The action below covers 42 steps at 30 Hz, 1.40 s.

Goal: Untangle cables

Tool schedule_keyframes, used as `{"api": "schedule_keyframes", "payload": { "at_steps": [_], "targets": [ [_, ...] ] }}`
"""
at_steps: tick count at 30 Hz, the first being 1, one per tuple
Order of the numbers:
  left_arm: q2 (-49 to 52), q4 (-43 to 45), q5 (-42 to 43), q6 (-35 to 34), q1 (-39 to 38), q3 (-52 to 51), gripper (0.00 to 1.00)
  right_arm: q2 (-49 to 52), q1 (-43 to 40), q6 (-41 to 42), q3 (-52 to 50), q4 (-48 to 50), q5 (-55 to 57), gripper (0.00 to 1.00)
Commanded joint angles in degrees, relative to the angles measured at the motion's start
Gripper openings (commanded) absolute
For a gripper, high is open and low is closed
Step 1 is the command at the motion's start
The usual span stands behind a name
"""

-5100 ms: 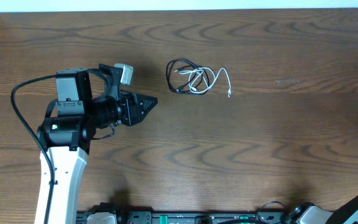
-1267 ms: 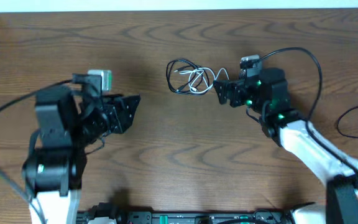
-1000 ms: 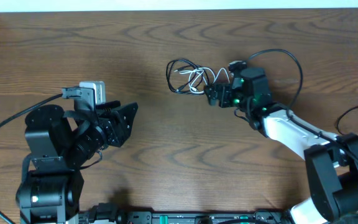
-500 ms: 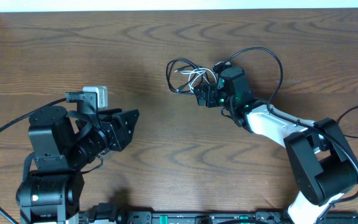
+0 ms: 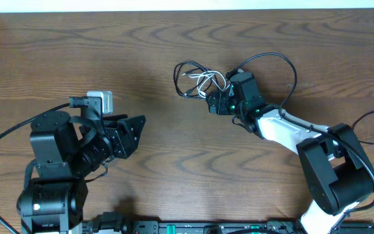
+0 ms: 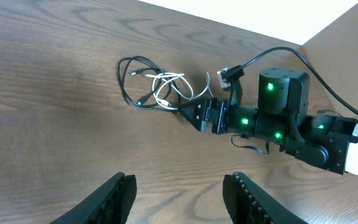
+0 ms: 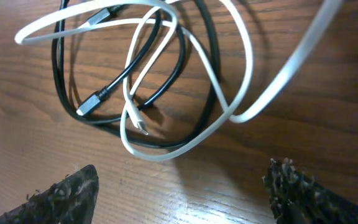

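The cables lie tangled on the table at the back centre: a black cable (image 5: 176, 81) in loops and a white cable (image 5: 206, 79) woven through it. My right gripper (image 5: 210, 103) stands open at the tangle's right edge. In the right wrist view the white cable (image 7: 250, 56) and the black cable (image 7: 215, 50) lie just ahead of its fingertips, with only bare wood in the right gripper (image 7: 182, 186). My left gripper (image 5: 137, 130) is open and empty, well to the left. The left wrist view shows the tangle (image 6: 154, 87) far ahead of the left gripper (image 6: 179, 190).
The wooden table (image 5: 187, 169) runs wide on all sides of the tangle. A thick black arm wire (image 5: 284, 62) arcs above the right arm. The left arm's base (image 5: 47, 195) stands at the front left.
My right gripper has slid left to the edge of the tangle and covers the white cable's right tail; its jaws have opened wide. The left arm has moved toward the front left and turned.
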Motion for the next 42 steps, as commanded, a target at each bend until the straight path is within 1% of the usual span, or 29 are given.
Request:
{"api": "schedule_keyframes", "payload": {
  "at_steps": [1,4,7,11,16,19,20,23,27,32,34,37,38,39,40,41,42],
  "targets": [
    [-0.17,-0.02,-0.31,0.15,0.11,0.42,0.51,-0.13,1.03,2.16,0.81,-0.17,2.19,0.83],
    [-0.15,0.00,-0.31,0.15,0.13,0.42,0.51,0.02,1.27,2.16,0.81,0.42,5.84,0.84],
    [-0.15,0.00,-0.31,0.15,0.13,0.42,0.51,1.77,1.77,2.21,0.81,4.46,7.58,0.87],
    [-0.17,-0.02,-0.28,0.15,0.13,0.42,0.51,3.37,1.73,2.67,0.81,8.44,7.65,0.86],
    [-0.17,-0.02,-0.28,0.15,0.13,0.42,0.51,4.02,1.73,2.82,0.81,9.97,9.97,0.84],
    [-0.17,-0.02,-0.28,0.13,0.13,0.42,0.51,5.51,1.70,2.84,0.81,12.22,10.38,0.66],
    [-0.17,-0.02,-0.28,0.13,0.11,0.42,0.51,6.36,1.73,3.17,0.81,12.98,10.64,0.62],
    [-0.17,-0.02,-0.28,0.13,0.11,0.42,0.51,8.37,1.75,7.15,0.81,13.35,11.02,0.63],
    [-0.17,0.00,-0.28,0.15,0.13,0.42,0.51,9.44,1.75,7.08,0.81,13.05,11.04,0.63],
    [-0.17,-0.02,-0.28,0.13,0.11,0.42,0.51,10.49,1.70,7.21,0.83,14.45,11.98,0.46],
    [-0.17,-0.02,-0.28,0.13,0.13,0.42,0.51,10.78,1.70,10.08,0.83,14.32,14.21,0.42],
    [-0.17,-0.02,-0.31,0.15,0.13,0.42,0.51,10.82,1.70,13.14,0.83,14.97,15.52,0.38],
    [-0.17,-0.02,-0.31,0.15,0.11,0.42,0.51,10.82,1.70,13.11,0.83,15.74,15.32,0.33],
    [-0.17,-0.02,-0.28,0.13,0.13,0.42,0.51,10.82,1.70,13.11,0.83,16.37,15.21,0.23],
    [-0.17,-0.02,-0.31,0.13,0.13,0.42,0.51,10.82,1.70,13.11,0.83,16.85,14.88,0.18],
    [-0.17,-0.02,-0.31,0.15,0.13,0.42,0.51,10.82,1.70,13.11,0.87,17.55,14.12,0.10],
    [-0.17,-0.04,-0.31,0.13,0.13,0.42,0.51,10.80,1.66,13.11,0.98,18.23,12.83,0.06]
  ]
}}
